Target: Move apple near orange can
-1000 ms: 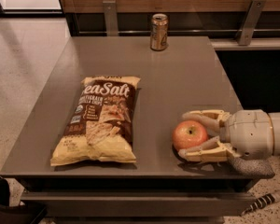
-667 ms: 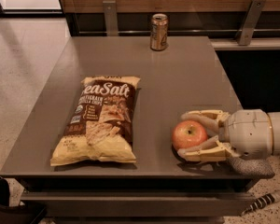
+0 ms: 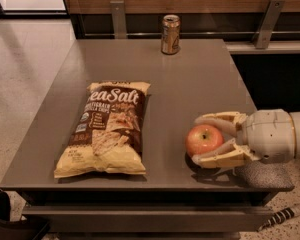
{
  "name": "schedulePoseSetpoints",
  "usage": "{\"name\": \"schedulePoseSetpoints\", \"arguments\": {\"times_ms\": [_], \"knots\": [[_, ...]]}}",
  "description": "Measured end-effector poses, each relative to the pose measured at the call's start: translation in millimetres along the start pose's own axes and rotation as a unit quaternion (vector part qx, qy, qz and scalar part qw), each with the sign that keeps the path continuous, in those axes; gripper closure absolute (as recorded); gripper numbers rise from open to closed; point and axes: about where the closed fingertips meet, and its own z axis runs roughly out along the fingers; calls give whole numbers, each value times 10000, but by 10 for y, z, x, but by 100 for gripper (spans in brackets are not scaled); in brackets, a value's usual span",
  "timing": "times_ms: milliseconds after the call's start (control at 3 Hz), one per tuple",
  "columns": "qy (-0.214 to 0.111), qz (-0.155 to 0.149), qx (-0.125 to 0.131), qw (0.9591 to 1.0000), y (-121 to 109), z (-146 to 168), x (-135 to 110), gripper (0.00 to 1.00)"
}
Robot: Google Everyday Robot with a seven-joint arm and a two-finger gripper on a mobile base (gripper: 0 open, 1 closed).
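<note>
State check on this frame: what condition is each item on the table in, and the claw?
apple: just lifted off the table near its front right edge, gripped by the claw.
orange can: upright at the table's far edge, well apart from the apple.
chip bag: lying flat, label side up, left of the apple.
claw: reaching in from the right just above the table, shut on the apple.

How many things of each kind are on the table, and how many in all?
Chip bag: 1
Orange can: 1
Apple: 1, held between the jaws of the gripper, near the right front edge of the table
Total: 3
</note>
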Motion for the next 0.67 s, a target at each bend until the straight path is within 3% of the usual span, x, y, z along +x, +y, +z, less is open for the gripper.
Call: {"name": "schedulePoseSetpoints", "arguments": {"times_ms": [333, 667], "knots": [[135, -15, 101, 9999, -212, -125, -209, 100], [234, 74, 177, 9995, -566, -229, -334, 100]]}}
